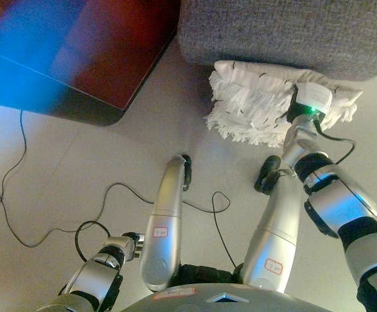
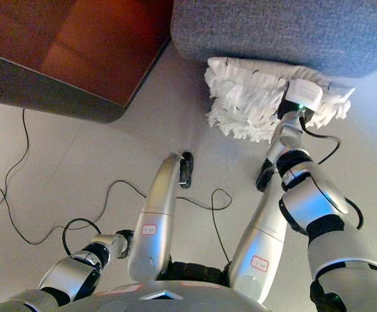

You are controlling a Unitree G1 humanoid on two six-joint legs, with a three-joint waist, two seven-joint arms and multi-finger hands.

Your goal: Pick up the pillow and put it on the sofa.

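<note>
A white pillow (image 1: 260,104) with a fringed edge lies on the pale floor, pushed up against the base of the grey sofa (image 1: 286,29). My right arm reaches forward to it. My right hand (image 1: 295,109) is at the pillow's right part, and its fingers are hidden in the fabric and behind my wrist. My left hand (image 1: 134,242) hangs low at the lower left, far from the pillow and mostly hidden.
A dark red-brown table (image 1: 104,45) with a rounded corner stands at the upper left, close to the sofa's left end. Pale floor (image 1: 65,169) lies between the table and me.
</note>
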